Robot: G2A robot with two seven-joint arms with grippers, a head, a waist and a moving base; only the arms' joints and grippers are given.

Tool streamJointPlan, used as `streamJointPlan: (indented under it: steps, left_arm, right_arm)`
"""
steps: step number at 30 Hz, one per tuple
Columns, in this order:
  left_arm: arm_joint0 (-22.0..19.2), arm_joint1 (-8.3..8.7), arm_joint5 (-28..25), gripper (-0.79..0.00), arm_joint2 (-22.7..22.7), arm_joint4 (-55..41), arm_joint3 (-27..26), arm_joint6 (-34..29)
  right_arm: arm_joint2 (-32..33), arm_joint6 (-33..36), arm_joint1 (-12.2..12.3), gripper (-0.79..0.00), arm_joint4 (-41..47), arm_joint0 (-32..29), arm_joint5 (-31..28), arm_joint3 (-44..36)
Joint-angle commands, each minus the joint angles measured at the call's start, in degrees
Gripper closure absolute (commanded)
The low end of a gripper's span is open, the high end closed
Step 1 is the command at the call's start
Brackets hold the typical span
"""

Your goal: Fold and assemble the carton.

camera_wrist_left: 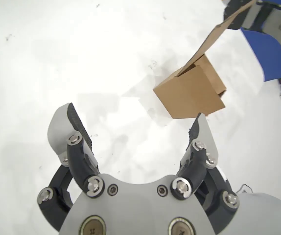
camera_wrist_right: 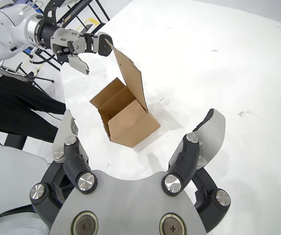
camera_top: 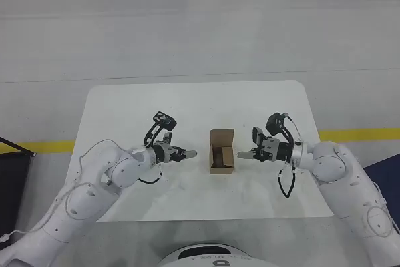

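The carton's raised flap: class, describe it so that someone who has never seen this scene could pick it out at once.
On the white table, a brown carton stands open-topped between the left gripper and the right gripper, both open. From one edge of its rim a long flap stands nearly upright. It alone rises high above the opening; the other flaps are shorter.

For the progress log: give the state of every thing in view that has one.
carton, standing on the table, top open, touched by neither claw
lid flap, raised, not folded down
left claw, open, empty, apart from the carton
right claw, open, empty, apart from the carton
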Motion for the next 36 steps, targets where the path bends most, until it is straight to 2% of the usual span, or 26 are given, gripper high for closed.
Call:
streamJointPlan:
  steps: [1,4,7,14,19,25,29,33,36]
  left_arm:
    - [-1.48,-0.84,5.07,-0.785,2.13,2.45,-1.13,-1.10]
    - [-3.53,-2.05,6.79,-0.785,3.84,0.13,-1.40,-2.63]
    - [-5.83,-3.07,6.96,-0.785,5.16,-1.24,0.73,-4.24]
    - [-11.31,-5.92,3.51,-0.785,9.23,-8.32,8.03,-9.32]
    - [-13.91,-7.39,3.06,-0.785,10.64,-9.67,10.41,-9.75]
    - [-14.45,-8.08,3.97,-0.785,10.75,-9.15,11.25,-10.10]
    - [-14.10,-8.11,5.28,-0.785,9.99,-8.08,11.05,-10.35]
    - [-12.90,-7.52,6.30,-0.785,7.40,-7.86,9.71,-10.85]
    - [-10.92,-6.68,5.68,-0.785,4.22,-9.49,7.80,-11.69]
  right_arm:
    - [0.54,-2.68,0.08,-0.785,-4.55,-1.10,-1.12,-0.02]
    - [-0.32,-2.76,0.17,-0.785,-7.96,-2.31,-2.99,-0.11]
    - [-1.91,-1.58,0.11,-0.785,-8.88,-2.31,-3.30,-0.12]
    - [-7.61,-2.29,-0.94,-0.785,-10.49,-0.14,-0.82,0.83]
    - [-9.99,-3.73,-1.48,-0.785,-11.71,0.91,0.43,0.85]
    - [-12.28,-6.75,-2.07,-0.785,-14.43,0.85,2.85,-0.62]
    - [-13.36,-11.43,-2.71,-0.785,-15.15,0.39,7.45,-1.04]
    - [-13.94,-15.29,-3.18,-0.785,-16.22,0.40,9.69,-1.40]
    - [-12.02,-17.19,-2.92,-0.785,-15.95,0.11,8.96,-1.33]
